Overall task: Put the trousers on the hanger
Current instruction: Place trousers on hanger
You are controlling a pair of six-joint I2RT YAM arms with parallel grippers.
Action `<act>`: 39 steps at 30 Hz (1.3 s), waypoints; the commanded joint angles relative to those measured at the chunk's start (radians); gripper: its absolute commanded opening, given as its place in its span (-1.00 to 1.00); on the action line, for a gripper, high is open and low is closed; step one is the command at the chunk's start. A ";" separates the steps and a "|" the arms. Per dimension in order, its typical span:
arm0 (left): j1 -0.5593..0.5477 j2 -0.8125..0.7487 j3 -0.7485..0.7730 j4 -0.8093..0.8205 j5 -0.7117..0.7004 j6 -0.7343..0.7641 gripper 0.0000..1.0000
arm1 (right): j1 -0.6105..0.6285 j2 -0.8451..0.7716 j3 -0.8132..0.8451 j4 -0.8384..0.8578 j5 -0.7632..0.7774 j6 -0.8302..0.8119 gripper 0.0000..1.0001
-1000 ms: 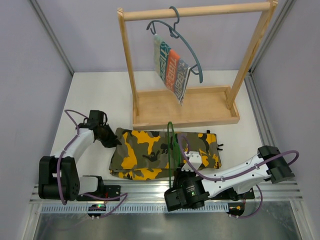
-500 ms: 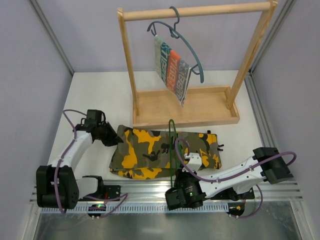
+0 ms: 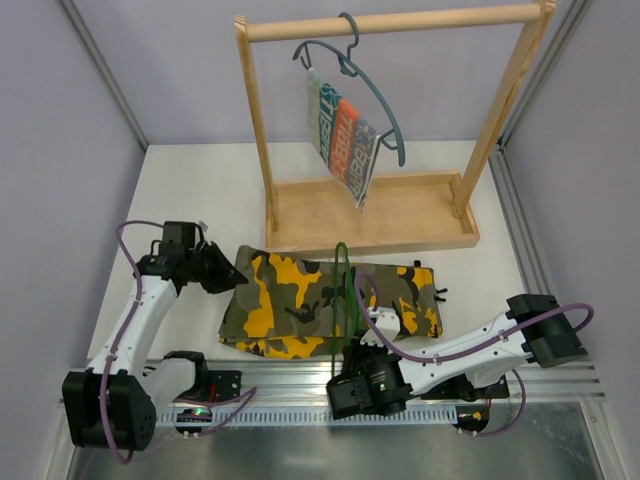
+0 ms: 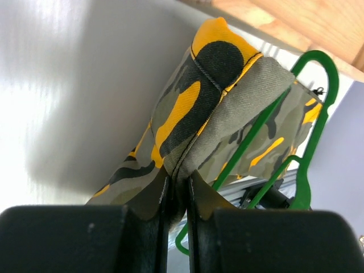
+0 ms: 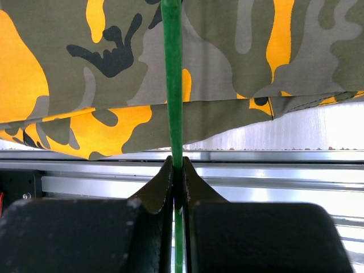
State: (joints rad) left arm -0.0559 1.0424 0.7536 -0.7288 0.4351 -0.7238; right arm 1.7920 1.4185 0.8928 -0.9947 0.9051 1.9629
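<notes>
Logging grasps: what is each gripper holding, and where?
The left gripper pinches the camouflage trousers at their left end; the right gripper clamps the green wire hanger on a straight stretch.

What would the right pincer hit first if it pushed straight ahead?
Likely the trousers: the right pincer, shut on the hanger, points at their near edge, though depth is unclear.

The trousers (image 3: 280, 300) lie before the rack (image 3: 420, 215), the hanger (image 3: 342, 285) crossing their middle.

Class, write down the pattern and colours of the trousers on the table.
The trousers are camouflage: olive green, black and orange-yellow patches. This shows best in the right wrist view.
</notes>
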 commanded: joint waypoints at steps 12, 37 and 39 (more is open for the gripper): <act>0.005 -0.018 0.087 -0.202 -0.180 0.058 -1.00 | 0.033 0.019 0.060 -0.022 -0.018 0.008 -0.93; -0.250 -0.001 -0.017 0.287 0.234 -0.179 -0.99 | -0.055 -0.075 -0.089 0.274 -0.095 -0.249 -0.92; -0.295 0.008 -0.033 0.342 0.196 -0.218 -0.99 | -0.056 -0.078 -0.092 0.278 -0.094 -0.252 -0.93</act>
State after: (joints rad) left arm -0.2939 1.0435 0.7403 -0.5369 0.6365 -0.8459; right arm 1.7443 1.3563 0.8169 -0.7769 0.8261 1.7325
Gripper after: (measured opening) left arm 0.115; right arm 0.061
